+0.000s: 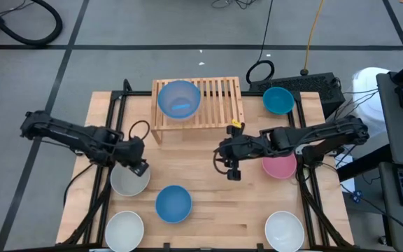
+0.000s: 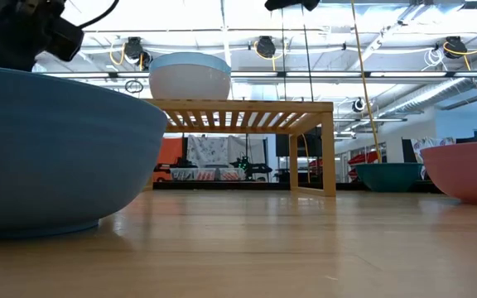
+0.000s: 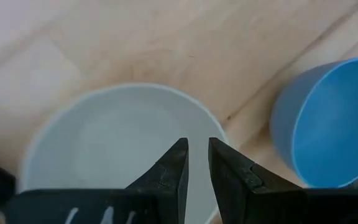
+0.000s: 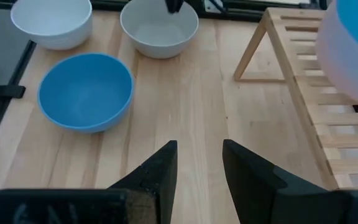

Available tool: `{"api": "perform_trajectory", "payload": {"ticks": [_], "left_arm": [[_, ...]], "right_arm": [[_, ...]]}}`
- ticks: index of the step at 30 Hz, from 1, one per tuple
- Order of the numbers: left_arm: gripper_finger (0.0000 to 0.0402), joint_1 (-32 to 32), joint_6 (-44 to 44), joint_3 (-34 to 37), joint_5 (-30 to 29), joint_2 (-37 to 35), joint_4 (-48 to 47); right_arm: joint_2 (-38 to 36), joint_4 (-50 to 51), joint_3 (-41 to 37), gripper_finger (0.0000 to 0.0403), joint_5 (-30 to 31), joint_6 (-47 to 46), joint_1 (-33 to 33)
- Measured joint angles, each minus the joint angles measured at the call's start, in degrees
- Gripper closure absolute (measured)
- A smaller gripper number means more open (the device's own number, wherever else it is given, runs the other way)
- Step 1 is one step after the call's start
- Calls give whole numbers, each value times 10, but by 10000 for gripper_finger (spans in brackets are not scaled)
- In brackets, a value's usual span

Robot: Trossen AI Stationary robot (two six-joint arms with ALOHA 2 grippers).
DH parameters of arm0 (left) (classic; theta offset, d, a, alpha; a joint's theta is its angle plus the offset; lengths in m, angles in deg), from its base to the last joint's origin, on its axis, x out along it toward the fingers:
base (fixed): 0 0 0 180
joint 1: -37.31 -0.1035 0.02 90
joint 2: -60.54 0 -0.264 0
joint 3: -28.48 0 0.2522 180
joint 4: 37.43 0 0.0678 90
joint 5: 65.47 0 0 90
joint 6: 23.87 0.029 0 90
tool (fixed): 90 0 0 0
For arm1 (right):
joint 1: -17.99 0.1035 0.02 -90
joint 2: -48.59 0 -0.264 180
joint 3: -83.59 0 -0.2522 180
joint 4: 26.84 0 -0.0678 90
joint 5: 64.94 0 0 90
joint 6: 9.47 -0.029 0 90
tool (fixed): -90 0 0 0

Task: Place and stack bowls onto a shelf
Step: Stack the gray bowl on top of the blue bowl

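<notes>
A blue-lined pale bowl (image 1: 179,98) stands on the left part of the slatted wooden shelf (image 1: 215,103). It also shows in the low view (image 2: 190,76). A grey-white bowl (image 1: 129,182) rests on the table at the left. My left gripper (image 1: 138,166) hovers over the far rim of that bowl (image 3: 104,143), its fingers a narrow gap apart and holding nothing. My right gripper (image 1: 228,162) is open and empty over bare table in front of the shelf, pointing toward the table's left (image 4: 197,149).
A blue bowl (image 1: 173,203) stands near the table's middle front. White bowls stand at the front left (image 1: 124,229) and the front right (image 1: 284,229). A pink bowl (image 1: 280,166) lies under the right arm. A teal bowl (image 1: 278,100) stands right of the shelf.
</notes>
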Motion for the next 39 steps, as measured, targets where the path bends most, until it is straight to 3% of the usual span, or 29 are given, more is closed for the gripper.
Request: {"api": "perform_trajectory", "payload": {"ticks": [11, 24, 39], "left_arm": [[334, 63, -127, 39, -28, 29, 59], [334, 87, -131, 39, -32, 118, 118], [334, 90, -132, 39, -34, 129, 144]], "right_arm": [[-40, 0, 0, 282, 19, 0, 0], [-48, 0, 0, 282, 32, 3, 0], [-48, -1, 0, 282, 32, 3, 0]]}}
